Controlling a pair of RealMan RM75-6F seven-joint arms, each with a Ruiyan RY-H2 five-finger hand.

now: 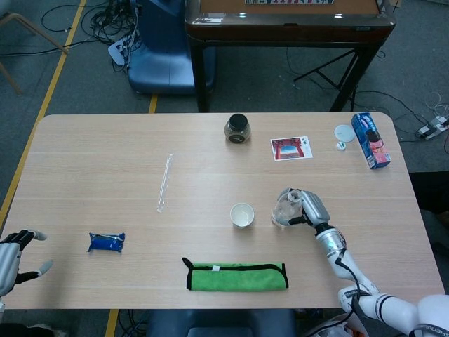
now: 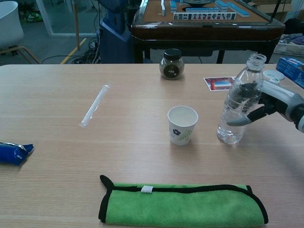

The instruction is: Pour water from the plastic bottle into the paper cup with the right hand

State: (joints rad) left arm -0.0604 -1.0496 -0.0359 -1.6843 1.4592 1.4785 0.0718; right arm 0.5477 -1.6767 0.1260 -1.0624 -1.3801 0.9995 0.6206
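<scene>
- Grey floor with loose cables and yellow tape lines surrounds a light wooden table [image 1: 105,154]; behind its far edge stand a dark wood-framed mahjong table [image 2: 204,21] and a blue chair base [image 1: 163,49].
- Near the table's middle stands the paper cup [image 2: 182,124], upright, open and white with a small dark floral print; every place below is given from this cup.
- Just to the cup's right stands the plastic bottle [image 2: 240,105], clear, uncapped, near upright with a slight tilt, its base at the tabletop and apart from the cup.
- Right hand [image 2: 268,102] grips the bottle from the right side, fingers wrapped around the bottle's middle, thumb low against its front.
- Left hand [image 1: 15,256] hovers far to the cup's left at the table's near corner, fingers spread, holding nothing.
- In front of the cup, toward the robot, lies a folded green cloth [image 2: 183,205] with black trim.
- Behind the cup sits a small dark-lidded jar [image 2: 172,63].
- Behind and to the right lie a red-and-white card [image 1: 290,148], a white round lid [image 1: 343,132] and a blue carton [image 1: 370,139].
- Left of the cup lies a clear wrapped straw [image 2: 95,105]; farther left and nearer, a blue packet [image 1: 106,242].
</scene>
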